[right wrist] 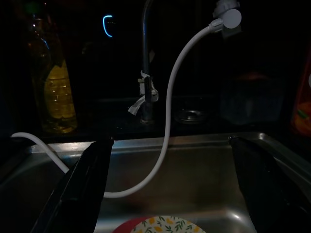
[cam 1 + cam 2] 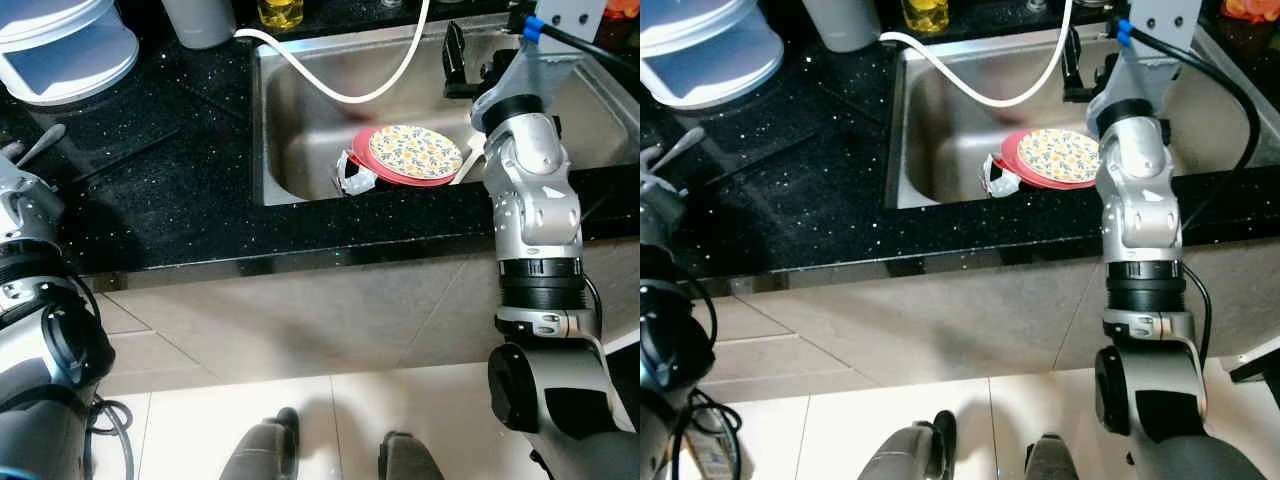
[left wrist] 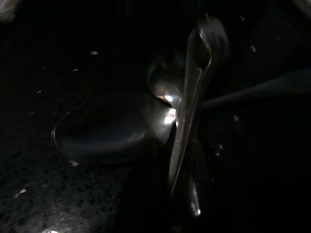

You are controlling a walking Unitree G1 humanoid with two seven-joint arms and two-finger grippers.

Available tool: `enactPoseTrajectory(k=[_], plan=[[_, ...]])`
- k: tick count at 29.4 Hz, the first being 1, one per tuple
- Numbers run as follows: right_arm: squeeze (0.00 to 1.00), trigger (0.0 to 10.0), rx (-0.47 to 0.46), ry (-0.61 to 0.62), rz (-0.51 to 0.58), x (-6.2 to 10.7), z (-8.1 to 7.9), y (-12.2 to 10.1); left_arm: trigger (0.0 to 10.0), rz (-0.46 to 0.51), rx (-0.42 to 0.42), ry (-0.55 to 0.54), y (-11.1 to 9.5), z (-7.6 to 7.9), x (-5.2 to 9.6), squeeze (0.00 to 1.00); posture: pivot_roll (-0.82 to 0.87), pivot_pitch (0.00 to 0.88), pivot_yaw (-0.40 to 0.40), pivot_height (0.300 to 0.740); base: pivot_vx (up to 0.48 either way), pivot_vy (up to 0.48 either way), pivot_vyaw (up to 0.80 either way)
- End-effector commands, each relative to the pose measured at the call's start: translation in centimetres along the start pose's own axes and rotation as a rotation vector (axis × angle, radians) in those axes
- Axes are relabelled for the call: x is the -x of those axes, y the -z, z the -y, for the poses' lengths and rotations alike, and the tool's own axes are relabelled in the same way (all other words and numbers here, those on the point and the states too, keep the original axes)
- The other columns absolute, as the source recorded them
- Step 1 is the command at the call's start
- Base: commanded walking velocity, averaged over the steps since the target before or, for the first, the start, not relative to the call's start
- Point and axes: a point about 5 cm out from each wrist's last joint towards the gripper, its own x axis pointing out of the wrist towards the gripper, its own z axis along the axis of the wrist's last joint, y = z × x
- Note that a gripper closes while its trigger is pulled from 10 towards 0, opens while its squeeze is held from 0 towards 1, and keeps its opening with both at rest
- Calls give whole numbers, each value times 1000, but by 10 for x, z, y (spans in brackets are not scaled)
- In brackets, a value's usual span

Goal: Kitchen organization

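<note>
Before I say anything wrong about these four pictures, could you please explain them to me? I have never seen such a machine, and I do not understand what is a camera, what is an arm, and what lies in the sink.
This is a humanoid robot standing at a kitchen counter. The two bright pictures come from cameras in its head, looking down: you see its silver arms and its feet on the floor.

The black countertop surrounds a steel sink. In the sink lies a floral plate on a red plate, and a white hose curves across the basin.

The two dark pictures come from cameras on the wrists. The right end effector hovers open over the sink, above the plates, facing the tap and a yellow bottle. The left wrist picture shows metal spoons close up; whether they are held is unclear.
</note>
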Motion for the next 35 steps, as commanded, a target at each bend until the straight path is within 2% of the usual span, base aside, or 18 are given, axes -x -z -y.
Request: enactPoseTrajectory(k=[1, 7, 10, 11, 12, 13, 14, 16, 18, 19, 20, 22, 25, 26, 31, 33, 34, 35], plan=[[0, 10000, -3, -13, 23, -3, -4, -5, 0, -166, -23, -28, 42, -6, -7, 0, 105, 231, 127, 740, 0, 0, 0], [0, 10000, -3, -2, 29, -2, -1, -7, 0, -113, -116, 27, 37, 6, -2, 0, 101, 217, 131, 740, 0, 0, 0], [0, 10000, -6, 9, 31, -1, 0, -7, 0, -6, -197, 159, 22, 30, 8, 0, 102, 210, 137, 740, 0, 0, 0], [0, 10000, -6, 9, 31, -1, 0, -7, 0, -6, -197, 159, 22, 30, 8, 0, 102, 210, 137, 740, 0, 0, 0], [0, 10000, -8, 11, 32, -1, 0, -7, 3765, 43, -221, 223, 14, 41, 14, 0, 101, 209, 137, 740, 0, 0, 0], [0, 10000, -11, 14, 32, -1, 0, -6, 10000, 108, -245, 294, 3, 56, 23, 0, 104, 205, 140, 740, 0, 0, 0], [0, 10000, -14, 15, 33, -1, -1, -6, 10000, 164, -275, 347, -5, 67, 30, 0, 104, 204, 141, 740, 0, 0, 0], [0, 10000, -15, 15, 33, -1, -1, -6, 10000, 196, -292, 375, -9, 73, 35, 0, 104, 202, 142, 740, 0, 0, 0], [0, 10000, -19, 16, 34, 0, -2, -6, 10000, 267, -320, 497, -18, 94, 51, 0, 101, 197, 146, 740, 0, 0, 0], [0, 10000, -22, 17, 35, 0, -2, -6, 10000, 311, -348, 608, -23, 112, 66, 0, 100, 195, 148, 740, 0, 0, 0], [0, 10000, -24, 19, 36, 0, -2, -6, 10000, 318, -365, 674, -22, 123, 74, 0, 99, 193, 149, 740, 0, 0, 0], [0, 10000, -25, 21, 36, 0, -2, -6, 10000, 319, -376, 713, -22, 130, 80, 0, 98, 190, 151, 740, 0, 0, 0], [0, 10000, -27, 28, 38, 0, -1, -6, 10000, 284, -451, 881, -7, 160, 102, 0, 94, 181, 157, 740, 0, 0, 0], [0, 10000, -27, 32, 40, 1, -1, -6, 10000, 247, -512, 956, 9, 175, 113, 0, 86, 176, 163, 740, 0, 0, 0], [0, 10000, -25, 36, 44, 1, 0, -7, 10000, 218, -567, 1026, 25, 187, 124, 0, 73, 170, 171, 740, 0, 0, 0], [0, 10000, -18, 48, 50, 3, 4, -9, 10000, 131, -640, 1128, 57, 200, 140, 0, 67, 168, 175, 740, 0, 0, 0], [0, 10000, -18, 48, 50, 3, 4, -9, 10000, 131, -640, 1128, 57, 200, 140, 0, 67, 168, 175, 740, 0, 0, 0], [0, 10000, -15, 53, 51, 3, 6, -9, 10000, 103, -665, 1161, 70, 205, 147, 0, 63, 163, 179, 740, 0, 0, 0]])
